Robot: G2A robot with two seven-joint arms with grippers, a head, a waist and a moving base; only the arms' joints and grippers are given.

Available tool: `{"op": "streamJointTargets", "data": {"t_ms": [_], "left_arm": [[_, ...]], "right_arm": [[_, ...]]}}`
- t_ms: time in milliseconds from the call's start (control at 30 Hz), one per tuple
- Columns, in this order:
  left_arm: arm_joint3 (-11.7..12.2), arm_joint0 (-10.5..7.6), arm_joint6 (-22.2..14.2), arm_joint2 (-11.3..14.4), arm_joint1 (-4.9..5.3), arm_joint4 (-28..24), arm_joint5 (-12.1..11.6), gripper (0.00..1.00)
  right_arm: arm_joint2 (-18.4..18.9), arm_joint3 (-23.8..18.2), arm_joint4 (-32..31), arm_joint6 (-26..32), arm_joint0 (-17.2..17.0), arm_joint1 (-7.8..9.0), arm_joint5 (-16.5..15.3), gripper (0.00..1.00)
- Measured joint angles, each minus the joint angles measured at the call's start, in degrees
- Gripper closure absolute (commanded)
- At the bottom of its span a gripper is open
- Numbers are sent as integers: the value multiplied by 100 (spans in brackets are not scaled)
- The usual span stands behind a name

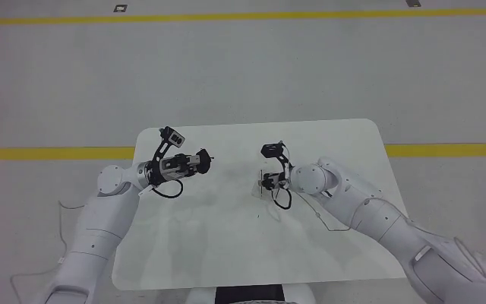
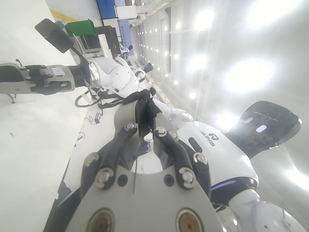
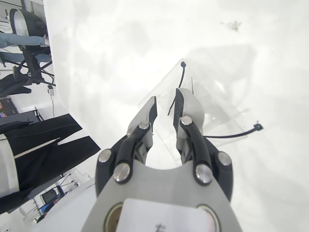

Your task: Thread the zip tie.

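My left gripper point(image 2: 144, 102) is held above the table's left half point(image 1: 206, 161), shut on a black zip tie point(image 2: 135, 167) whose thin tail runs back over the palm. My right gripper point(image 3: 165, 109) stands open over a clear plastic tray point(image 3: 217, 114) near the table's middle point(image 1: 266, 182). A second black zip tie point(image 3: 181, 76) lies in the tray, its tail end reaching between my right fingers point(image 3: 179, 105). A third zip tie point(image 3: 231, 135) hangs over the tray's edge, head outward. The two grippers are well apart.
The white table point(image 1: 342, 228) has open surface around the tray on all sides. A small white scrap point(image 3: 233, 25) lies on the table beyond the tray. The right gripper point(image 2: 36, 80) shows across the table in the left wrist view.
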Motion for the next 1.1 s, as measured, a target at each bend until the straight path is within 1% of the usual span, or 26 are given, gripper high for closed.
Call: {"op": "streamJointTargets", "data": {"t_ms": [500, 733, 933, 967, 1000, 1033, 1100], "left_arm": [[0, 0, 0, 0, 0, 0, 0, 100], [0, 0, 0, 0, 0, 0, 0, 100], [0, 0, 0, 0, 0, 0, 0, 100], [0, 0, 0, 0, 0, 0, 0, 100], [0, 0, 0, 0, 0, 0, 0, 100], [0, 0, 0, 0, 0, 0, 0, 100], [0, 0, 0, 0, 0, 0, 0, 100]], "right_arm": [[36, 333, -329, 84, 9, -251, 172, 81], [76, 458, -404, 106, -4, -356, 181, 81], [125, 562, -450, 143, -13, -437, 165, 83], [137, 592, -455, 152, -16, -453, 159, 84], [145, 615, -458, 158, -18, -464, 154, 89], [154, 637, -462, 164, -21, -475, 149, 100], [176, 677, -476, 174, -27, -498, 137, 100]]}}
